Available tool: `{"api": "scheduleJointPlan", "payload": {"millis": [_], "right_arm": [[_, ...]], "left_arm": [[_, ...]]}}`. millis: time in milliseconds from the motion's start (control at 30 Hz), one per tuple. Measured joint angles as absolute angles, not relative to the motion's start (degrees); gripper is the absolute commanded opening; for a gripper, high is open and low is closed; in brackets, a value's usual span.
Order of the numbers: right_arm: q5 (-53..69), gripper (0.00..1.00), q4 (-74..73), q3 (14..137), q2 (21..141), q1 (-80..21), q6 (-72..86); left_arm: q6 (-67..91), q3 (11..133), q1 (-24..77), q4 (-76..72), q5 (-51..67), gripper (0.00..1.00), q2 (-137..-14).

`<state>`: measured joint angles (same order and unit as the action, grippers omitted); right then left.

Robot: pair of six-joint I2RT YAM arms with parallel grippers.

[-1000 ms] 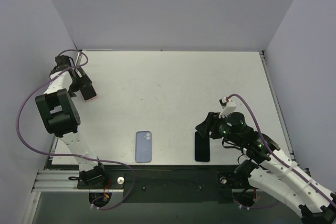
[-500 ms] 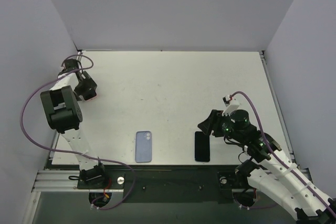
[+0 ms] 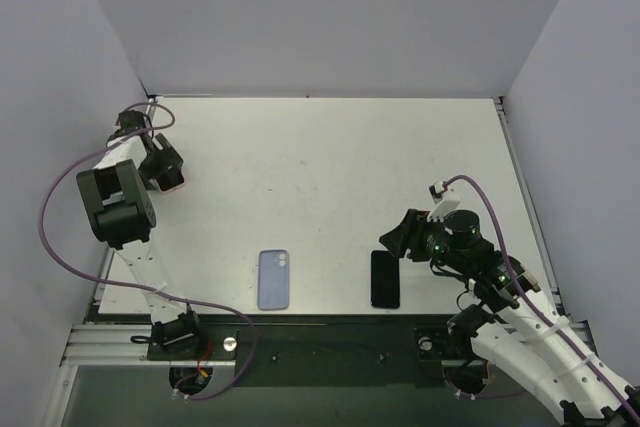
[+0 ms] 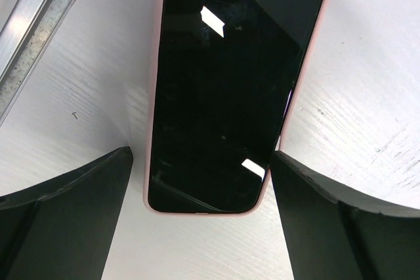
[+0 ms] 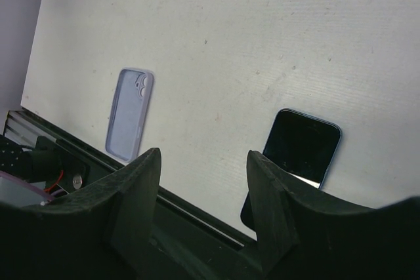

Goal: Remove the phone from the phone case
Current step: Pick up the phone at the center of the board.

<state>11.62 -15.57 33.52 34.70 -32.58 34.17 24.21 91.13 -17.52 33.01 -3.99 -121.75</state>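
A phone in a pink case (image 4: 230, 83) lies screen up at the far left of the table. In the top view only its near end (image 3: 176, 188) shows under my left gripper (image 3: 165, 169). In the left wrist view my left gripper (image 4: 202, 159) is open, and its fingers stand either side of the phone's near end without touching it. A bare black phone (image 3: 385, 279) lies screen up near the front edge, and it also shows in the right wrist view (image 5: 303, 145). My right gripper (image 3: 396, 239) is open and empty just behind it, hovering (image 5: 205, 157).
An empty lavender case (image 3: 273, 279) lies inside up near the front edge, left of the black phone, also in the right wrist view (image 5: 129, 115). A metal rail (image 4: 33, 27) runs along the table's left edge beside the pink-cased phone. A dark frame (image 3: 330, 332) borders the front.
My right arm has barely moved, its gripper still by the black phone's far end. My left wrist has shifted slightly over the pink-cased phone. The phones have not moved.
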Motion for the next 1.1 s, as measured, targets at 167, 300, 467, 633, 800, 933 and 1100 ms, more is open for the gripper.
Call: {"api": "scheduleJointPlan", "payload": {"millis": [167,300,467,633,800,933,1100], "right_arm": [[12.0,0.50,-15.6,33.5,34.5,-32.5,34.2],[12.2,0.50,-15.6,33.4,34.0,-32.2,34.2],[12.5,0.51,-15.7,33.2,33.3,-32.0,34.2],[12.5,0.51,-15.8,33.2,32.4,-31.7,34.2],[12.5,0.50,-16.5,33.2,31.9,-31.4,34.2],[12.5,0.51,-17.2,33.2,31.4,-31.4,34.2],[12.5,0.51,-17.3,33.2,31.3,-31.1,34.2]], "left_arm": [[23.2,91.2,-17.4,32.4,-3.4,0.97,-121.9],[22.1,92.1,-16.4,32.5,-5.2,0.97,-122.6],[21.6,93.3,-15.3,33.2,-7.4,0.92,-123.5],[20.7,97.3,-15.1,37.1,-8.1,0.84,-125.8],[20.4,99.7,-15.0,39.8,-8.1,0.53,-127.2],[20.2,100.1,-15.1,40.5,-7.8,0.30,-127.2],[19.8,100.2,-15.1,41.0,-7.2,0.00,-127.2]]}}
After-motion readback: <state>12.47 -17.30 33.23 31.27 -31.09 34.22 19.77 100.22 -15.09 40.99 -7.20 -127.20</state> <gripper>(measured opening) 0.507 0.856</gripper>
